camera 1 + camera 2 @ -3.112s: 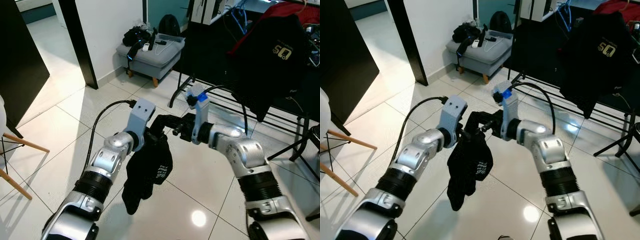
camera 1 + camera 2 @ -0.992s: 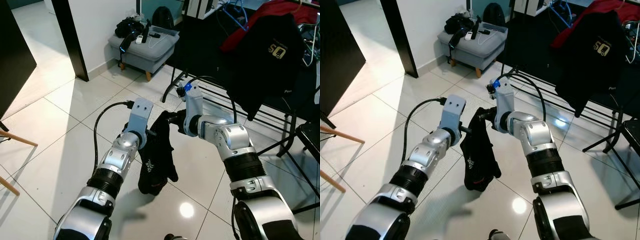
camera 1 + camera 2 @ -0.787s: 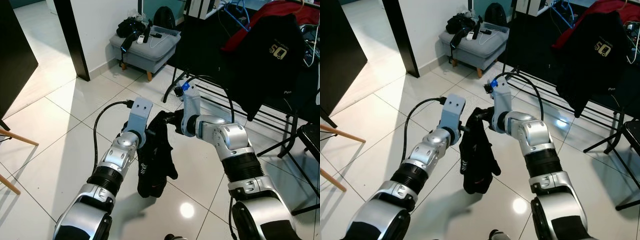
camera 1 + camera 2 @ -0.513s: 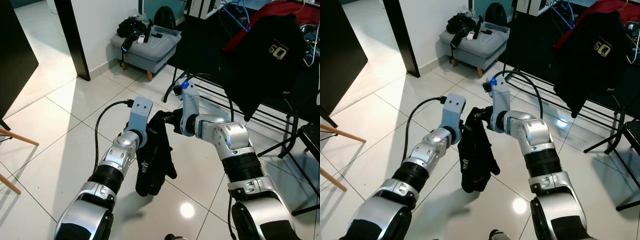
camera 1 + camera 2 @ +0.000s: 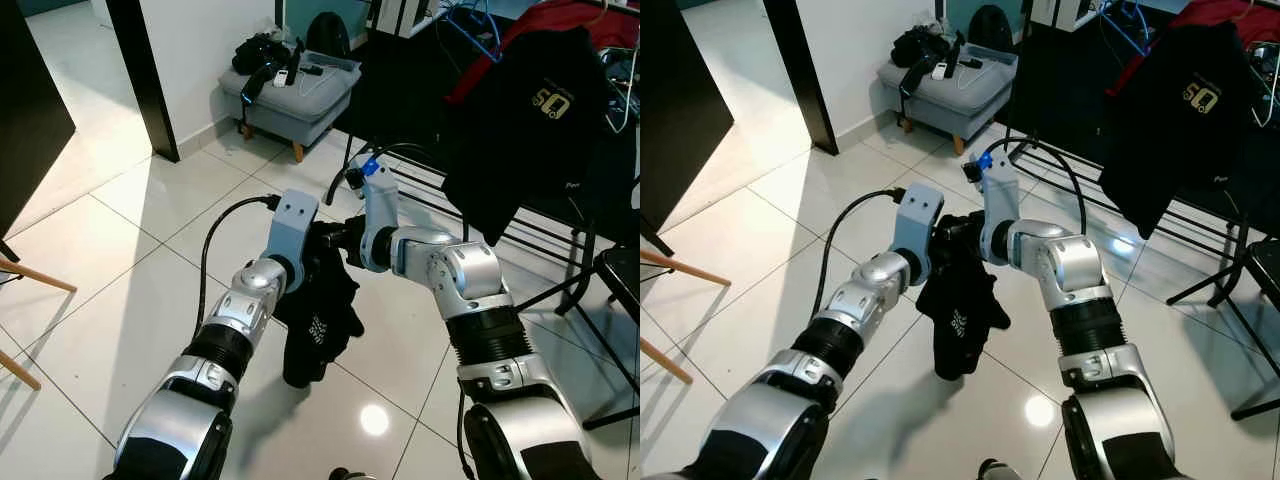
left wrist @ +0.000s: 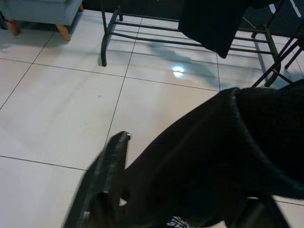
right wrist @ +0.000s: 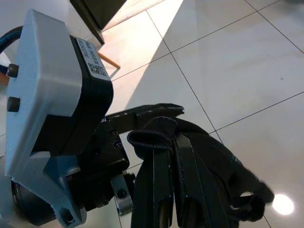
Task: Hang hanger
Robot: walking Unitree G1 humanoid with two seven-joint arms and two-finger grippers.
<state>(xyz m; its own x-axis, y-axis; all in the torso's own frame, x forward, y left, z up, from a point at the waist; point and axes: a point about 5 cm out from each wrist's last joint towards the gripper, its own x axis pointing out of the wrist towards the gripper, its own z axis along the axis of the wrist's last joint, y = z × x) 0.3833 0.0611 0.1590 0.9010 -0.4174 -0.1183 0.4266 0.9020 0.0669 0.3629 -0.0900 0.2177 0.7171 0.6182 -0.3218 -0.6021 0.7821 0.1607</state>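
A black garment (image 5: 320, 322) hangs bunched between my two grippers, above the tiled floor; I cannot make out a hanger inside the cloth. My left gripper (image 5: 316, 258) is open around its upper folds, and in the left wrist view the cloth (image 6: 204, 156) fills the span between the fingers (image 6: 108, 168). My right gripper (image 5: 338, 238) meets it from the other side. In the right wrist view its fingers (image 7: 161, 185) are shut on the garment's rolled collar (image 7: 152, 130). The clothes rack (image 5: 520, 228) stands behind the arms on the right.
A black T-shirt (image 5: 530, 120) with a red garment (image 5: 560, 18) behind it hangs on the rack. A grey footstool (image 5: 290, 95) with gear on top stands at the back. A dark door frame (image 5: 135, 80) is on the left, with wooden chair legs (image 5: 30, 275) further left.
My left gripper has pushed forward, closer to the right gripper. The garment has bunched up and shifted slightly right beneath them.
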